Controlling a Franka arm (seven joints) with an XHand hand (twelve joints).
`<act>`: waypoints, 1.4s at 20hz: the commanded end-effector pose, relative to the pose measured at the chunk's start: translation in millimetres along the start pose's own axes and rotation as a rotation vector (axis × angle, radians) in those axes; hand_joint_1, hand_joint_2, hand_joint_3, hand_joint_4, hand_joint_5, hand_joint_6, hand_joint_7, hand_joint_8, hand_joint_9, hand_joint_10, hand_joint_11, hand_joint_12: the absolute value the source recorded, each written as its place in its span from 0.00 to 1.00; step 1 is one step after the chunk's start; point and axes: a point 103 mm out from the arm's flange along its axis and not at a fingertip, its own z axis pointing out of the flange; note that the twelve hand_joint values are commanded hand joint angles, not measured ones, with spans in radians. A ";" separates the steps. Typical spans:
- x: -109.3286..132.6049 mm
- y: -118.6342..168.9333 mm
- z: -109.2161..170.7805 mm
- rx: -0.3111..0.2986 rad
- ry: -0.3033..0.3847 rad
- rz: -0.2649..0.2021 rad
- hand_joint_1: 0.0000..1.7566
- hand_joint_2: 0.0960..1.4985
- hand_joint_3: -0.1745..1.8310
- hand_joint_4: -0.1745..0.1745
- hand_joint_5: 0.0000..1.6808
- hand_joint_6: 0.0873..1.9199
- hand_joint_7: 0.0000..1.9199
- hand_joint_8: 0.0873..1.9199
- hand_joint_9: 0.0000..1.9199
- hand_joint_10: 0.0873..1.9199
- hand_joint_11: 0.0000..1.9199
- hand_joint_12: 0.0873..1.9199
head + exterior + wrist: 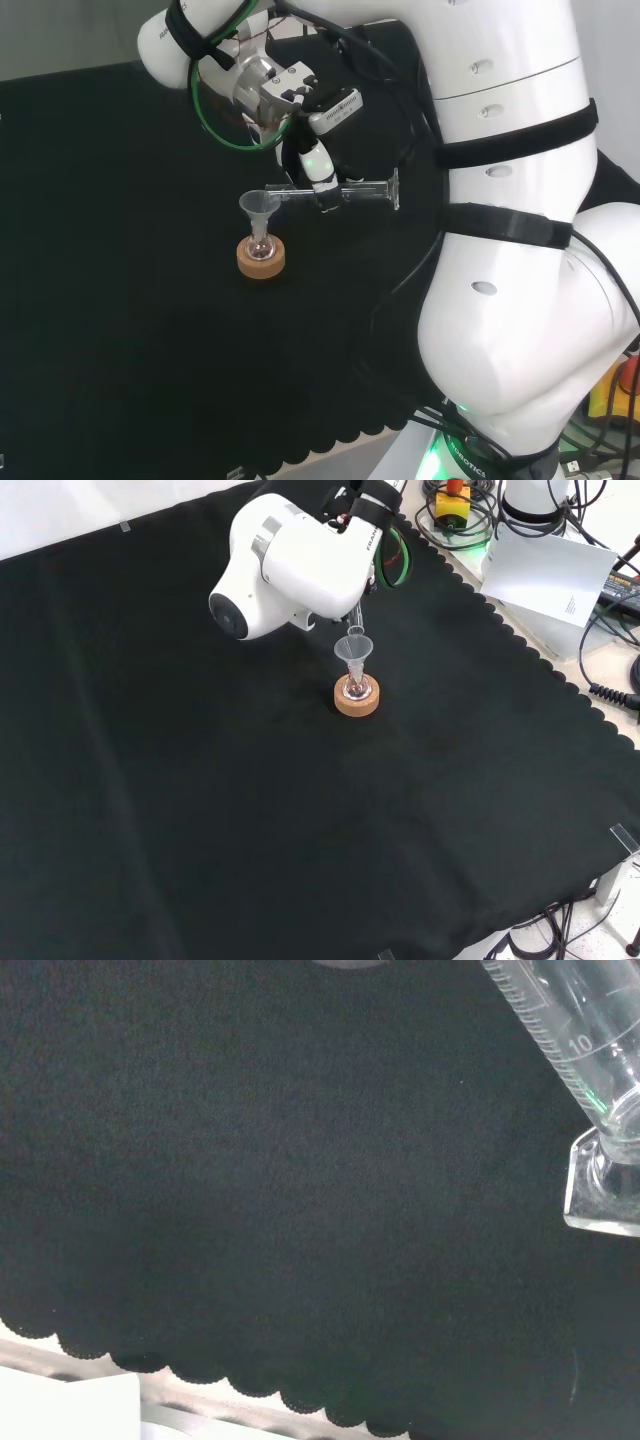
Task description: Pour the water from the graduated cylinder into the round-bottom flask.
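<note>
Hand (318, 168) is wrapped around the graduated cylinder (345, 193), tipped sideways, mouth at the funnel (258, 208) in the round-bottom flask (261, 246) on its cork ring (261, 260). Arm link (290, 565) blocks the front view.

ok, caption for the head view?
Hand tips graduated cylinder sideways over funnel in round-bottom flask on cork ring.

1. Graduated cylinder (350, 192): clear, glossy glass or plastic, printed white scale marks.
2. Funnel (259, 207): clear, smooth, shiny.
3. Round-bottom flask (261, 246): clear, glossy.
4. Cork ring (261, 259): tan, matt, grainy.
5. Cloth (200, 810): black fabric, matt, scalloped edge.
6. Arm link (290, 565): white plastic, smooth, glossy.
7. Hand (322, 185): black and white plastic.
</note>
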 end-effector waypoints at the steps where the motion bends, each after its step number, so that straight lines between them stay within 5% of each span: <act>1: 0.9 -0.2 0.0 0.003 -0.001 -0.004 0.72 0.71 0.09 0.00 0.60 0.47 0.55 0.46 0.78 0.00 0.65 0.38; 16: 4.1 -0.7 -2.0 0.000 -0.001 -0.006 0.72 0.71 0.09 0.00 0.60 0.47 0.55 0.46 0.78 0.00 0.65 0.37; 28: 13.8 -0.3 -9.1 -0.086 0.013 -0.049 0.72 0.71 0.09 0.00 0.60 0.47 0.54 0.47 0.78 0.00 0.65 0.37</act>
